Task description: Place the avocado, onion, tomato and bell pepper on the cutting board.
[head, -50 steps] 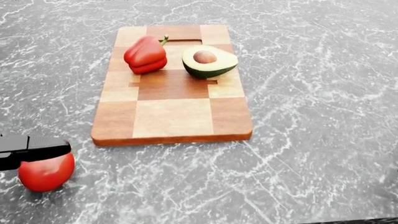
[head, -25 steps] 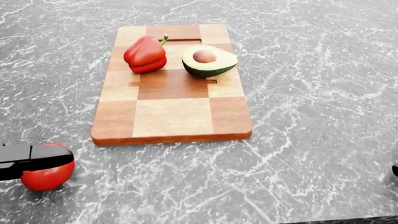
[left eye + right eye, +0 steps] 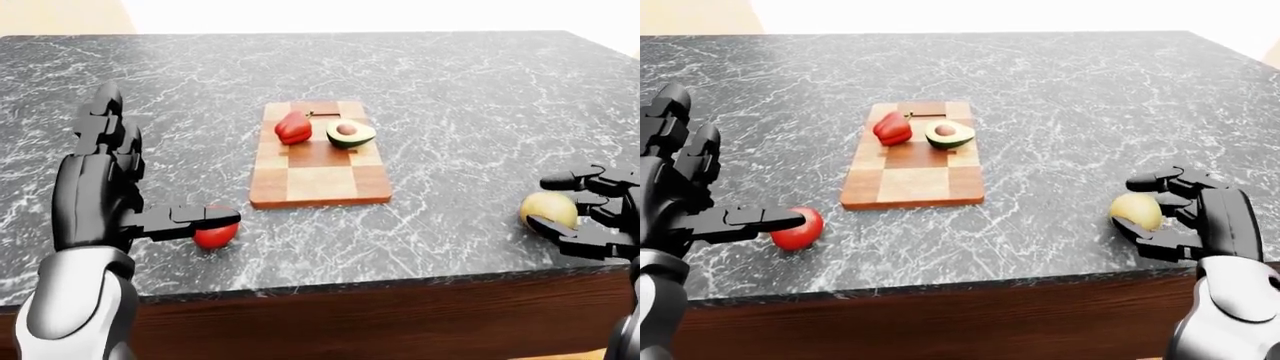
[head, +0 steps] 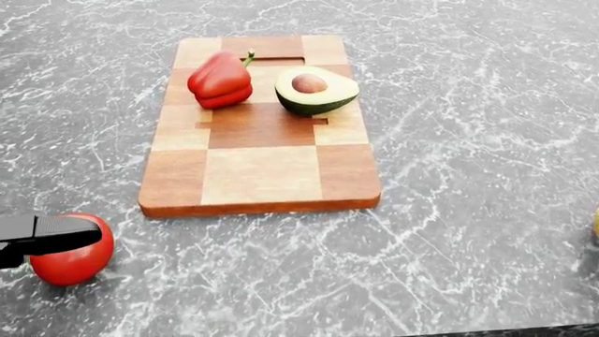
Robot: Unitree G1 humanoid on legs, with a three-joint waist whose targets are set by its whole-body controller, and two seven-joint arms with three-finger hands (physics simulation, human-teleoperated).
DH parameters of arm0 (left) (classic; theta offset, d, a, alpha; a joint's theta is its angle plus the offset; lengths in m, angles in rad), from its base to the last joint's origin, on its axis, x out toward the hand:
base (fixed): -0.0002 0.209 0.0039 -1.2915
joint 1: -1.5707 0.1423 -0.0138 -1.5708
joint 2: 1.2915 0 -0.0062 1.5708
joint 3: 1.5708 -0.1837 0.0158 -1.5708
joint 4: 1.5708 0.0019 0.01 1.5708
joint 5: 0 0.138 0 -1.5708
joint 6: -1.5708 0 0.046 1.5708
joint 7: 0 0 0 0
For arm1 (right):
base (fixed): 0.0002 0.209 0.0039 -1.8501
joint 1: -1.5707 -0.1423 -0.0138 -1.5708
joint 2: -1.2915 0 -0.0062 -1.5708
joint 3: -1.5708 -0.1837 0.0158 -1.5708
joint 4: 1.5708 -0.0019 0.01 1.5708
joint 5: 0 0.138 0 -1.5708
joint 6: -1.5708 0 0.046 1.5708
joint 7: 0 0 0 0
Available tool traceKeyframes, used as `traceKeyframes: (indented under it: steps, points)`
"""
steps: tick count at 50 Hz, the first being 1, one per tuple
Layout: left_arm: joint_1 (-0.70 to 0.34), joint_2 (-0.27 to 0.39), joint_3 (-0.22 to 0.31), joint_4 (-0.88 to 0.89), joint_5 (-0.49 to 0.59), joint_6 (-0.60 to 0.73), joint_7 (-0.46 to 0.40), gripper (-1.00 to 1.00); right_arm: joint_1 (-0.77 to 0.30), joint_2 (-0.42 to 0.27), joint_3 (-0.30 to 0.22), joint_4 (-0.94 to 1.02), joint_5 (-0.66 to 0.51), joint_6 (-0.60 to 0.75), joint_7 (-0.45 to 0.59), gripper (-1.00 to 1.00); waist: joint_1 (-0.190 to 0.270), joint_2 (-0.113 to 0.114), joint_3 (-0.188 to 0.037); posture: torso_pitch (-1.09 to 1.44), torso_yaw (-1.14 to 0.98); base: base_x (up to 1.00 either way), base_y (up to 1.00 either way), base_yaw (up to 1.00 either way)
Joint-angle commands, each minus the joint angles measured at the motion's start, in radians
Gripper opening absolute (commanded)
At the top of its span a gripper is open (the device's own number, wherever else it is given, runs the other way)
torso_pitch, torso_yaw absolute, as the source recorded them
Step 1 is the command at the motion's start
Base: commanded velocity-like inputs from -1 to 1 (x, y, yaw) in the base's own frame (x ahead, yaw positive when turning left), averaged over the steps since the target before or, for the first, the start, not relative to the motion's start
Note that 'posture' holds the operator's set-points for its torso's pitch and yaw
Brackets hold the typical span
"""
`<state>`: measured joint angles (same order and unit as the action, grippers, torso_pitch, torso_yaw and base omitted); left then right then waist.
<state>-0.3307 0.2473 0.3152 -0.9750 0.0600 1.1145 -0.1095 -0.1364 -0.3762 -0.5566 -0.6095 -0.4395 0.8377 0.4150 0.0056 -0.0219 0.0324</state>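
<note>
Compared with a second ago, the head view has barely shifted, but the black finger over the tomato (image 4: 70, 258) now sits a little lower across its top, and a sliver of yellow has come in at that view's right edge. Nearest the counter's wooden edge, the left hand (image 3: 105, 191) stands with its fingers spread, two pointing up and one long finger (image 3: 190, 218) stretched out level over the tomato, touching or just above it; the hand is not closed on anything. On the right side of the eye views, the right hand (image 3: 1185, 214) is cupped beside the yellow onion (image 3: 1136, 211), its fingers apart above and below it, close against it, though whether they actually grip it cannot be told. Both fruits rest on the dark marble countertop (image 3: 450, 112), well apart from each other. Farther up, between them, lies the checkered wooden cutting board (image 4: 260, 172). At its far end the red bell pepper (image 4: 220, 81) lies on its side just beside the halved avocado (image 4: 315, 90), pit facing up.
</note>
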Motion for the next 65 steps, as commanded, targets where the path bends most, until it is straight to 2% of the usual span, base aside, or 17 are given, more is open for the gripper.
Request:
traceKeyframes:
  steps: [1, 9, 21, 26, 31, 37, 42, 48, 65]
  points:
    - [-0.019, 0.010, 0.006, -0.030, 0.001, -0.028, 0.004, 1.00, -0.015, -0.017, -0.013, -0.040, -0.010, -0.029, -0.002, -0.39, 0.000, -0.003, -0.018, 0.00, 0.00, 0.00, 0.00, 0.00]
    - [0.001, 0.005, 0.010, -0.057, 0.001, -0.020, 0.003, 1.00, -0.031, -0.021, -0.004, -0.111, -0.030, 0.016, 0.041, -0.66, -0.001, -0.001, -0.018, 0.00, 0.00, 0.00, 0.00, 0.00]
    - [0.000, -0.003, -0.004, -0.021, 0.005, -0.056, 0.010, 1.00, -0.203, -0.036, 0.198, -0.182, -0.120, 0.173, 0.073, -0.79, -0.003, 0.003, -0.021, 0.00, 0.00, 0.00, 0.00, 0.00]
    - [-0.009, -0.001, -0.011, -0.003, 0.008, -0.066, 0.015, 1.00, -0.298, -0.027, 0.305, -0.171, -0.169, 0.225, 0.087, -0.82, -0.004, 0.006, -0.020, 0.00, 0.00, 0.00, 0.00, 0.00]
    - [-0.022, 0.006, -0.011, 0.006, 0.006, -0.062, 0.017, 1.00, -0.359, 0.029, 0.395, -0.167, -0.216, 0.242, 0.101, -0.87, -0.004, 0.012, -0.022, 0.00, 0.00, 0.00, 0.00, 0.00]
    - [-0.019, 0.007, -0.010, -0.001, 0.004, -0.057, 0.016, 1.00, -0.429, 0.156, 0.520, -0.085, -0.269, 0.197, 0.061, -0.90, -0.008, 0.023, -0.022, 0.00, 0.00, 0.00, 0.00, 0.00]
    - [-0.011, 0.003, -0.005, 0.004, 0.000, -0.071, 0.015, 1.00, -0.430, 0.248, 0.573, -0.022, -0.287, 0.130, 0.027, -0.91, -0.007, 0.030, -0.024, 0.00, 0.00, 0.00, 0.00, 0.00]
    - [-0.002, -0.001, -0.007, 0.014, -0.002, -0.088, 0.017, 1.00, -0.488, 0.297, 0.592, 0.048, -0.299, 0.097, 0.019, -0.91, -0.006, 0.036, -0.026, 0.00, 0.00, 0.00, 0.00, 0.00]
    - [0.000, 0.006, 0.009, -0.053, 0.003, -0.021, -0.001, 1.00, -0.579, 0.361, 0.628, 0.164, -0.288, 0.058, -0.004, -0.91, -0.008, 0.041, -0.024, 0.00, 0.00, 0.00, 0.00, 0.00]
